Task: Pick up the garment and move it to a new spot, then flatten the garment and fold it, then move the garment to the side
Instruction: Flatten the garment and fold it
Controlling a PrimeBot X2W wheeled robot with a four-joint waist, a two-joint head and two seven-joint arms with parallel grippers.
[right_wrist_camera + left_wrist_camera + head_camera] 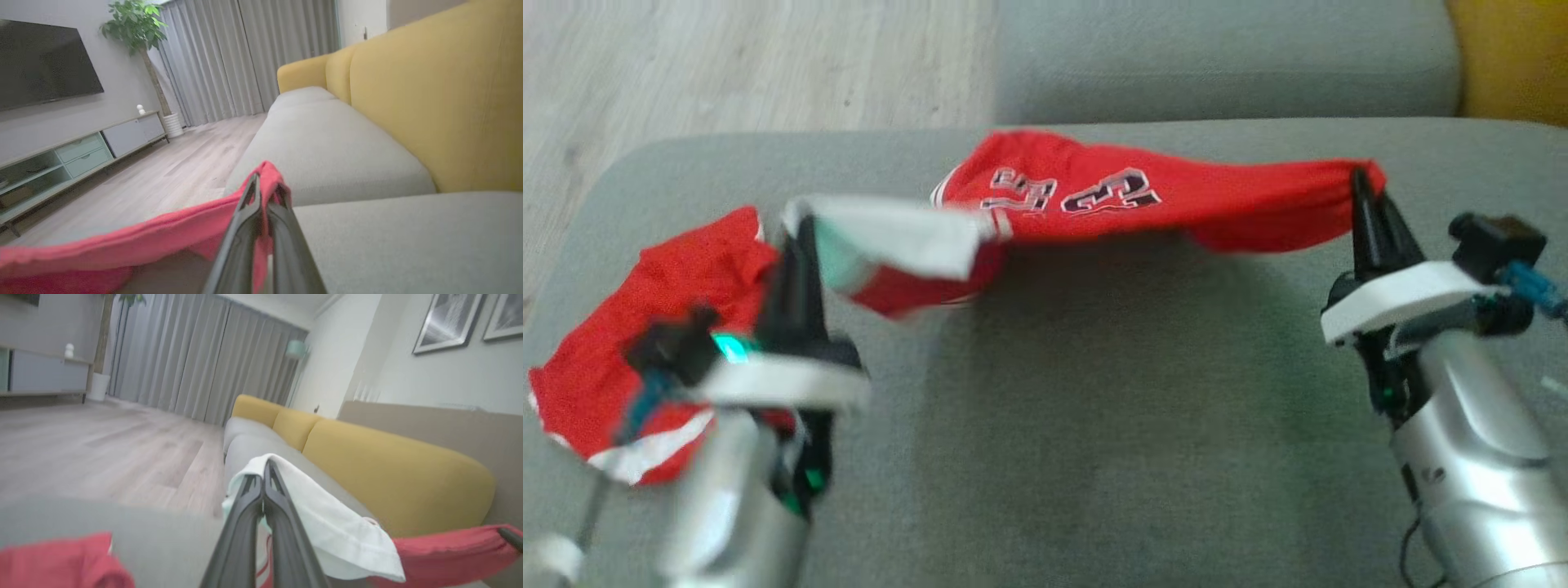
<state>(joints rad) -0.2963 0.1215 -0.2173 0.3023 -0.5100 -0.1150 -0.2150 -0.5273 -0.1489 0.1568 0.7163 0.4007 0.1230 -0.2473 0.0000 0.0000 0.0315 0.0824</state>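
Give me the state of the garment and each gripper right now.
garment: unfolded, stretched in the air between both grippers.
left gripper: shut on the garment's white part.
right gripper: shut on the garment's red end.

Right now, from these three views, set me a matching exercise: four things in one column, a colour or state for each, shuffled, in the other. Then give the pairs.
1. left gripper
2. right gripper
3. sofa backrest
4. seat cushion

A. yellow
B. shut on a red edge of the garment
C. grey
D. shut on white cloth of the garment

Pairs: 1-D, 2-B, 3-A, 4-C.
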